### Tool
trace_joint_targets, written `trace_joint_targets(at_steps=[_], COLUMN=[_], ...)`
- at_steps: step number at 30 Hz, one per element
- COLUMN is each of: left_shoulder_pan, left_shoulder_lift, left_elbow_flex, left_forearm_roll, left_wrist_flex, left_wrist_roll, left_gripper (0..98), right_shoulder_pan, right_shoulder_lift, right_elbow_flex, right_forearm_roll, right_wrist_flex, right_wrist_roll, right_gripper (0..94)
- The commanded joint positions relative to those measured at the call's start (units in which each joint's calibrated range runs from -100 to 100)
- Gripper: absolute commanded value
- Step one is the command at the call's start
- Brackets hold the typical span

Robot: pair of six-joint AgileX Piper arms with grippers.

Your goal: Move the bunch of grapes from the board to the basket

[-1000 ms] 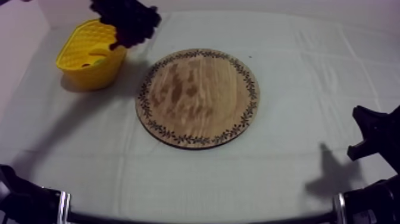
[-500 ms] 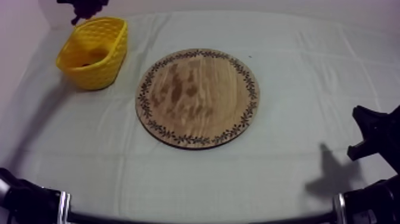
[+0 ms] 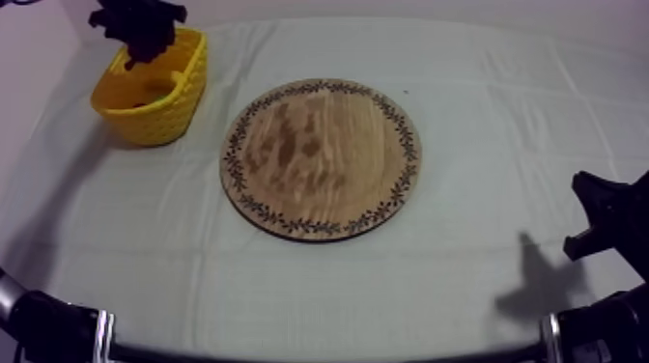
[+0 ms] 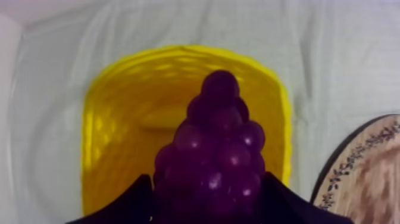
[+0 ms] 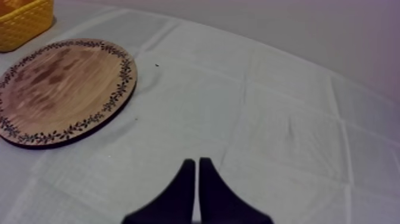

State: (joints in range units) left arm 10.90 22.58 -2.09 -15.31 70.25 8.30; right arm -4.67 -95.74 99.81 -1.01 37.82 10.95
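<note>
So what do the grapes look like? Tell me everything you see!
The bunch of grapes is dark purple: round, shiny balls that look like plastic, packed into a cone with one grape at the tip. My left gripper is shut on its wide end, one black finger at each side. It hangs over the opening of the yellow basket, tip pointing away from the gripper, not yet let go.

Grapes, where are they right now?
In the top view, at the table's far left, the grapes hang in the left gripper, over the open yellow basket.
</note>
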Motion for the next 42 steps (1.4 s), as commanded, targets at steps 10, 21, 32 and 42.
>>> trace_joint_targets(at_steps=[10,21,32,42], left_shoulder_pan=[-1.05,-2.01,-2.3,-2.62], left_shoulder_lift=[7.03,8.09,6.44,3.13], left_elbow_flex=[-1.12,-2.73,-1.89,-1.19], left_forearm_roll=[-1.17,-1.22,-1.14,-0.93], left_wrist_flex=[-0.66,-0.68,0.21,-2.78], left_wrist_roll=[0.99,0.85,2.07,3.42], left_gripper=[45.3,51.0,92.0,78.7], right_shoulder_pan=[0.0,0.0,0.0,0.0], right_shoulder_lift=[-0.01,-0.01,-0.01,-0.01], right_elbow_flex=[-0.03,-0.03,-0.03,-0.03], right_forearm_roll=[0.01,0.01,0.01,0.01], right_wrist_flex=[0.0,0.0,0.0,0.0], right_wrist_roll=[0.01,0.01,0.01,0.01], right_gripper=[0.4,0.4,0.4,0.4])
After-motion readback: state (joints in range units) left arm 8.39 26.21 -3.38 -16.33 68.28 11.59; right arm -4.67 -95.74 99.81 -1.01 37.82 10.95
